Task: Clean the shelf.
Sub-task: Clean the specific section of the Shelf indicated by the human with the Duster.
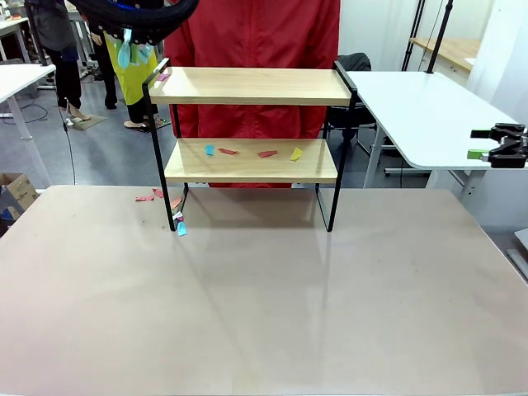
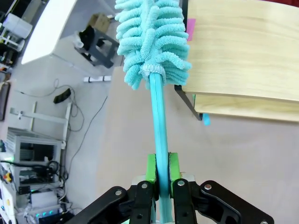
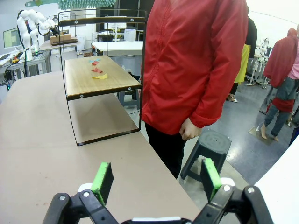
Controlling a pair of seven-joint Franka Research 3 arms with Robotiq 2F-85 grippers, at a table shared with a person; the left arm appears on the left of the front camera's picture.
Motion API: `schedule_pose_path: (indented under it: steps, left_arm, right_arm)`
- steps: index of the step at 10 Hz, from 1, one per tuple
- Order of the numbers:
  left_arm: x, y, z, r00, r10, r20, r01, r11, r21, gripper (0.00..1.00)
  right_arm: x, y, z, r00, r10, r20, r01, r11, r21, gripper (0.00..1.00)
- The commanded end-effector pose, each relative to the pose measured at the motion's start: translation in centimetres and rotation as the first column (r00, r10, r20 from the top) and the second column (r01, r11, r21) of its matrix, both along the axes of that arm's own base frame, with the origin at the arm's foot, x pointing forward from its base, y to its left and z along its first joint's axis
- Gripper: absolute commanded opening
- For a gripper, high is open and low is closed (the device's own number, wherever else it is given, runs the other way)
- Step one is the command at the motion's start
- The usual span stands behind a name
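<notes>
The shelf [image 1: 247, 86] stands at the far middle of the table [image 1: 264, 313], in front of a person [image 1: 256, 33] in a red jacket. Paper scraps [image 1: 266, 153] lie on its lower board and a pink scrap [image 1: 163, 77] on its top left corner.

Left wrist view: the left gripper [image 2: 159, 168] is clamped on a turquoise duster [image 2: 152, 42], whose head is just beside that corner. The step is probably sweeping the top tier. Next, the head must brush the scrap off.

Right wrist view: the right gripper [image 3: 156, 175] gapes empty, well apart from the shelf.

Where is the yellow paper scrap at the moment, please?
The yellow scrap lies on the shelf's lower board, right of a red scrap, in the front view.
</notes>
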State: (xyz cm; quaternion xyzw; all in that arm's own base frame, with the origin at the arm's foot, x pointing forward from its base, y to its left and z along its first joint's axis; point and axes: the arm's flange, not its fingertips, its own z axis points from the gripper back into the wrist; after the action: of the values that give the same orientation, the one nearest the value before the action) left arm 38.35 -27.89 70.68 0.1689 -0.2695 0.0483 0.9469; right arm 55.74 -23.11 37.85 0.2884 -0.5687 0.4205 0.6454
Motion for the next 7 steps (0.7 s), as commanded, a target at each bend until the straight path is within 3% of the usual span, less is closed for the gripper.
schedule_pose_path:
  steps: [1,3,7]
  left_arm:
    - [0.0,0.0,0.0,1.000,-0.001,0.002,0.001,1.000,-0.002,0.13]
    - [-0.2,1.0,0.8,0.998,-0.059,0.039,0.062,0.994,-0.090,0.13]
    - [-1.1,2.1,1.7,0.972,-0.230,0.041,0.233,0.944,-0.234,0.13]
  right_arm:
    - [0.1,0.3,0.7,1.000,-0.005,-0.016,0.005,1.000,-0.006,1.00]
    - [0.1,0.3,0.7,1.000,-0.005,-0.016,0.005,1.000,-0.006,1.00]
    - [0.1,0.3,0.7,1.000,-0.005,-0.016,0.005,1.000,-0.006,1.00]
